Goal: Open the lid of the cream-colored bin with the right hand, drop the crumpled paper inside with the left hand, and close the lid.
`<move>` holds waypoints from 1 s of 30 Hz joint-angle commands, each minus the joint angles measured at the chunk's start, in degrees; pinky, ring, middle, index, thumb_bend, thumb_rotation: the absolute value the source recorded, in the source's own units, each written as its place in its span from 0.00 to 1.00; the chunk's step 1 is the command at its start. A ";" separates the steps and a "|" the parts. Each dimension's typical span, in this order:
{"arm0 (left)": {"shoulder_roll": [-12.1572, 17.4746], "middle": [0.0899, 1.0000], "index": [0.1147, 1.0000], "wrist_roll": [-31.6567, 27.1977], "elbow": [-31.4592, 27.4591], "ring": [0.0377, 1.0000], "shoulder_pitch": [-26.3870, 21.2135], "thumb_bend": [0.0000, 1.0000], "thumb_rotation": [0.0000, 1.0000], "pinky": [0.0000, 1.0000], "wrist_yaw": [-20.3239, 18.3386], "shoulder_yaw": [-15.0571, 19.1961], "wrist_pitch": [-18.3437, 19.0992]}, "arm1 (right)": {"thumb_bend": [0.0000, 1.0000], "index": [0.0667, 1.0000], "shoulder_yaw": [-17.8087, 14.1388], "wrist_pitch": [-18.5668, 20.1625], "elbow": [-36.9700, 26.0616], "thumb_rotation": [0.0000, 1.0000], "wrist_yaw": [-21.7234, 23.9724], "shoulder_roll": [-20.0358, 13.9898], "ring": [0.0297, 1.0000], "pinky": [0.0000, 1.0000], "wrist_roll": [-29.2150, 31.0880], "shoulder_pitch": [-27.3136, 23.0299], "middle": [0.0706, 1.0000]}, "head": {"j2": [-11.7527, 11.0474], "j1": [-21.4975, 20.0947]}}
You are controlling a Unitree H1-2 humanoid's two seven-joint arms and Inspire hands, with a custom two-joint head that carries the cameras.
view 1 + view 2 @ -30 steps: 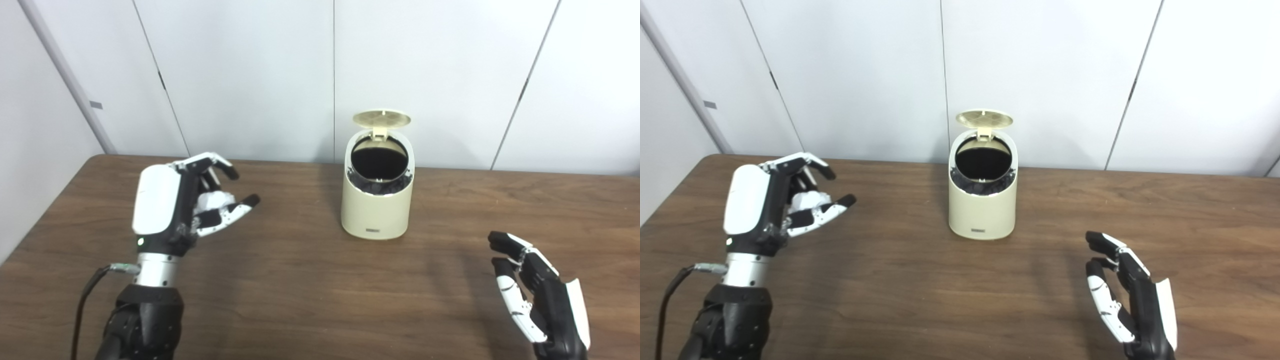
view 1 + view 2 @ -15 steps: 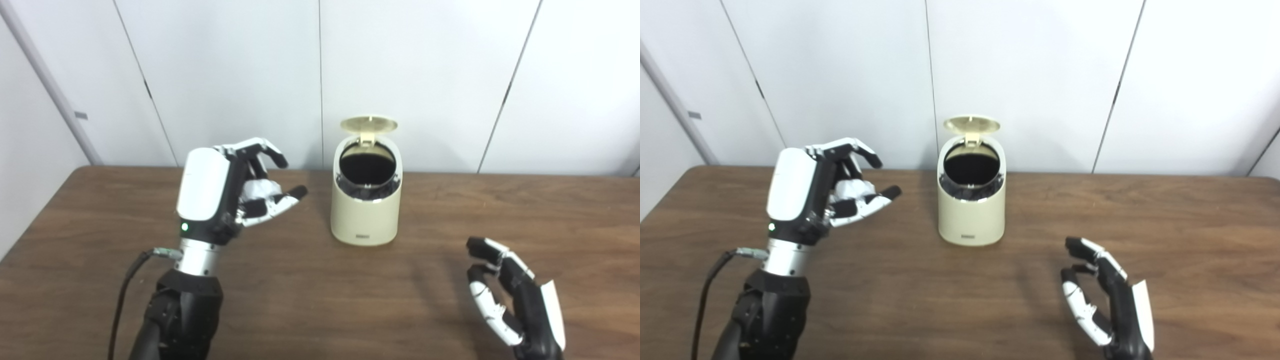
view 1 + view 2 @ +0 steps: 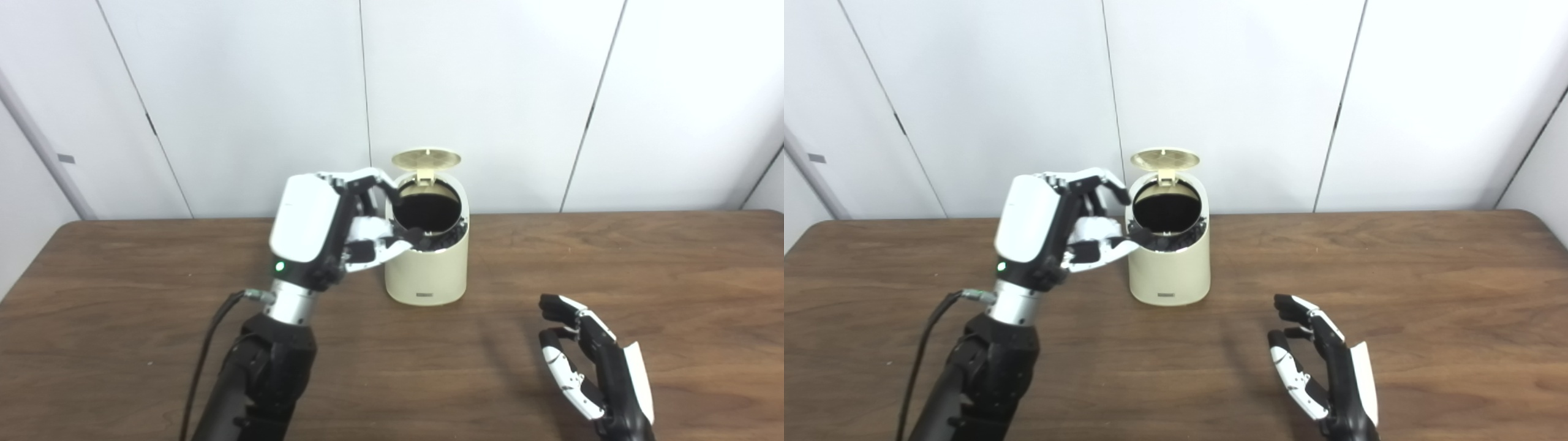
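Observation:
The cream-colored bin [image 3: 428,269] stands at the back middle of the table, its round lid [image 3: 425,159] tipped up and its dark mouth showing. My left hand [image 3: 331,229] is raised just left of the bin's rim, shut on the crumpled white paper [image 3: 366,228], with one fingertip reaching over the rim. The same paper [image 3: 1095,229] shows between the fingers in the right eye view. My right hand [image 3: 591,361] hovers low over the table to the front right of the bin, open and holding nothing.
The brown wooden table [image 3: 122,343] runs the full width, with white wall panels [image 3: 490,92] close behind the bin. A black cable [image 3: 205,355] hangs from my left wrist.
My left hand has carried the paper rightward and up from the table's left side to the bin's rim. The camera has also shifted. The right hand has stayed open and low.

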 commanded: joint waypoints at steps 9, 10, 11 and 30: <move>-0.60 0.09 0.40 6.15 11.89 0.07 -8.02 0.51 0.03 0.07 16.69 -4.11 -10.74 | 0.12 0.72 1.13 -3.12 0.10 0.69 -2.34 0.70 0.74 0.65 -1.92 -1.12 0.73 | -0.45 -1.70; -0.60 0.09 0.40 6.62 12.86 0.07 -8.46 0.51 0.03 0.07 17.78 -4.39 -11.08 | 0.12 0.72 1.21 -3.05 0.22 0.69 -2.49 0.74 0.74 0.66 -2.05 -1.09 0.73 | -0.57 -1.87; -0.62 0.10 0.40 6.88 13.57 0.08 -8.79 0.51 0.03 0.07 18.53 -4.62 -11.26 | 0.12 0.72 1.31 -2.88 0.22 0.69 -2.53 0.78 0.74 0.66 -2.05 -1.04 0.73 | -0.65 -1.95; 2.16 0.10 0.40 14.06 26.69 0.09 -16.04 0.51 0.03 0.09 34.64 -11.30 -14.05 | 0.13 0.74 2.02 -1.83 -0.74 0.70 -2.97 1.45 0.76 0.68 -3.13 0.10 0.75 | -0.41 -2.78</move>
